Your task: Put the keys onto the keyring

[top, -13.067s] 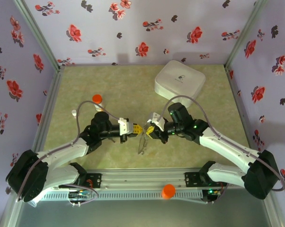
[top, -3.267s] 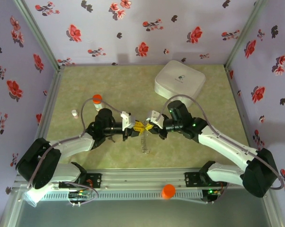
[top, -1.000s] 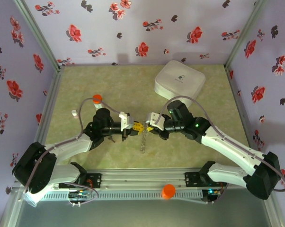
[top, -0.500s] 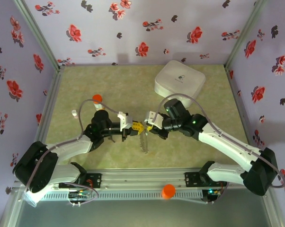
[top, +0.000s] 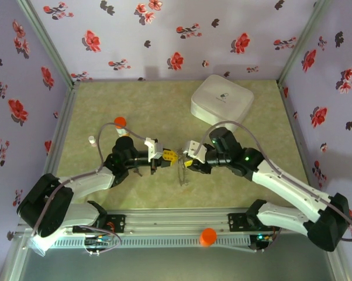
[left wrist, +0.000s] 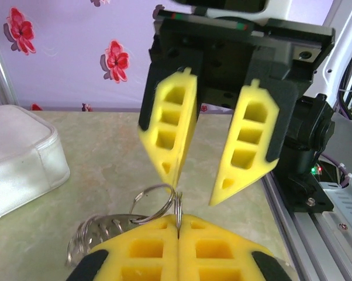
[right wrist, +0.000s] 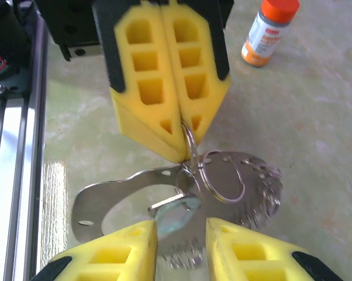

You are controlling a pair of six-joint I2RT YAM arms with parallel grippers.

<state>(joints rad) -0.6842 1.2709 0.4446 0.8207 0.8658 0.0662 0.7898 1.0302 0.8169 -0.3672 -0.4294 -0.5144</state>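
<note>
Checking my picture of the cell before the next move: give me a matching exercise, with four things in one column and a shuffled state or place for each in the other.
Things:
1. left gripper
2. right gripper
3. white rounded-square plastic box
4. small grey vial with an orange cap

States or places:
A. jaws standing apart
B. far right part of the table
C. shut on the thin silver metal ring
D. upright on the left half of the table

Pairs: 1-C, 2-A, 3-B, 4-D.
</note>
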